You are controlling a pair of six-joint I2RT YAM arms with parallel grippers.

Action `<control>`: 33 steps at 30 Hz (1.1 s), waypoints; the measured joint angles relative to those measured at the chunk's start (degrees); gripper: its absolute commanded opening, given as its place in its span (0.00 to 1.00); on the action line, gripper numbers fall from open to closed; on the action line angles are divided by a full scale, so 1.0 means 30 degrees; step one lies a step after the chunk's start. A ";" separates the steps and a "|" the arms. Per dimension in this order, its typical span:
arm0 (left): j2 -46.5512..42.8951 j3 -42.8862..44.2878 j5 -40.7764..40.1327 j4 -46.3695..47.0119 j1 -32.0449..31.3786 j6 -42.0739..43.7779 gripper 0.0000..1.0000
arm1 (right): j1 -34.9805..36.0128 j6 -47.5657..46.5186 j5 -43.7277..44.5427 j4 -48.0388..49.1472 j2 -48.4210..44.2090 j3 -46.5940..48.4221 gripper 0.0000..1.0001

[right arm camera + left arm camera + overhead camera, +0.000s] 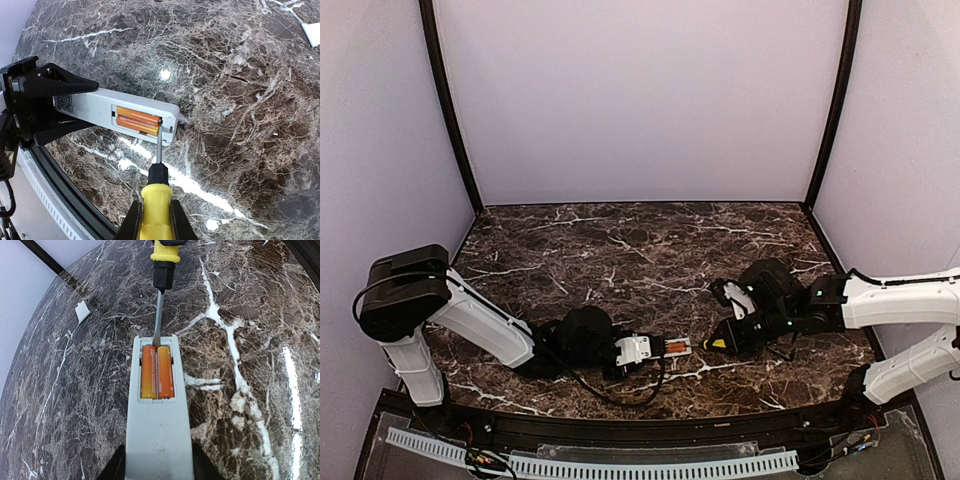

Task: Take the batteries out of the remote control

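The white remote control [159,435] lies back-up just above the marble, and my left gripper [159,467] is shut on its near end. Its battery bay is uncovered, with two orange batteries [157,372] side by side inside. My right gripper [154,217] is shut on the yellow handle of a screwdriver [156,197]. The screwdriver's metal tip [157,342] touches the far end of the batteries [138,121], at the bay's end wall. In the top view the remote [655,349] and the screwdriver [717,343] meet at the table's near middle.
A small grey-white cover piece [82,312] lies loose on the marble table [640,250], away from the remote; it also shows as a pale cover piece [312,34] at the right wrist view's top right. The table's black front rail [620,425] runs close in front of both grippers.
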 measured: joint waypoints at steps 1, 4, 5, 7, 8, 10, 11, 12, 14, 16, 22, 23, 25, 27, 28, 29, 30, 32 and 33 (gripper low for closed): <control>0.0000 0.0000 0.0095 -0.0007 0.0029 -0.0015 0.00 | 0.0000 -0.0036 -0.0029 0.0029 -0.0058 -0.0058 0.00; 0.0000 -0.0007 0.0284 -0.0015 0.0066 -0.0073 0.00 | 0.0000 -0.0095 -0.0087 0.0102 -0.0211 -0.0219 0.00; 0.0000 -0.0022 0.0386 -0.0022 0.0102 -0.0087 0.00 | 0.0000 -0.0109 -0.0124 0.0146 -0.0299 -0.0306 0.00; 0.0000 -0.0036 0.0692 -0.0029 0.0160 -0.0160 0.00 | 0.0000 -0.0168 -0.0204 0.0189 -0.0488 -0.0459 0.00; 0.0000 -0.0036 0.0772 -0.0029 0.0168 -0.0182 0.00 | 0.0000 -0.0197 -0.0262 0.0211 -0.0561 -0.0539 0.00; 0.0000 -0.0036 0.0991 -0.0051 0.0211 -0.0255 0.00 | 0.0000 -0.0255 -0.0350 0.0248 -0.0721 -0.0670 0.00; 0.0000 -0.0036 0.1151 -0.0095 0.0255 -0.0299 0.00 | 0.0000 -0.0270 -0.0386 0.0255 -0.0780 -0.0721 0.00; 0.0000 -0.0036 0.1275 -0.0131 0.0291 -0.0357 0.00 | 0.0000 -0.0299 -0.0423 0.0262 -0.0823 -0.0765 0.00; 0.0000 -0.0036 0.1494 -0.0182 0.0357 -0.0437 0.00 | 0.0000 -0.0342 -0.0488 0.0270 -0.0889 -0.0809 0.00; 0.0000 -0.0036 0.1719 -0.0211 0.0423 -0.0517 0.00 | 0.0000 -0.0386 -0.0532 0.0270 -0.0947 -0.0852 0.00; 0.0000 -0.0029 0.2062 -0.0372 0.0517 -0.0692 0.00 | 0.0000 -0.0430 -0.0670 0.0270 -0.1027 -0.0911 0.00; 0.0000 -0.0029 0.2098 -0.0401 0.0532 -0.0729 0.00 | 0.0000 -0.0430 -0.0685 0.0262 -0.1027 -0.0911 0.00; 0.0000 -0.0029 0.2157 -0.0452 0.0546 -0.0801 0.00 | 0.0000 -0.0444 -0.0707 0.0262 -0.1027 -0.0911 0.00; 0.0000 -0.0029 0.2222 -0.0488 0.0554 -0.0867 0.00 | 0.0000 -0.0459 -0.0743 0.0255 -0.1056 -0.0911 0.00; 0.0000 -0.0029 0.2251 -0.0510 0.0554 -0.0882 0.00 | 0.0000 -0.0459 -0.0765 0.0248 -0.1078 -0.0918 0.00; 0.0000 -0.0022 0.2273 -0.0532 0.0554 -0.0889 0.00 | 0.0000 -0.0466 -0.0780 0.0240 -0.1100 -0.0925 0.00; 0.0000 -0.0022 0.2280 -0.0546 0.0554 -0.0882 0.00 | 0.0000 -0.0466 -0.0794 0.0233 -0.1107 -0.0925 0.00; 0.0000 -0.0022 0.2288 -0.0554 0.0554 -0.0882 0.00 | 0.0000 -0.0481 -0.0816 0.0226 -0.1115 -0.0925 0.00; 0.0000 -0.0022 0.2288 -0.0568 0.0554 -0.0882 0.00 | 0.0000 -0.0503 -0.0823 0.0226 -0.1115 -0.0925 0.00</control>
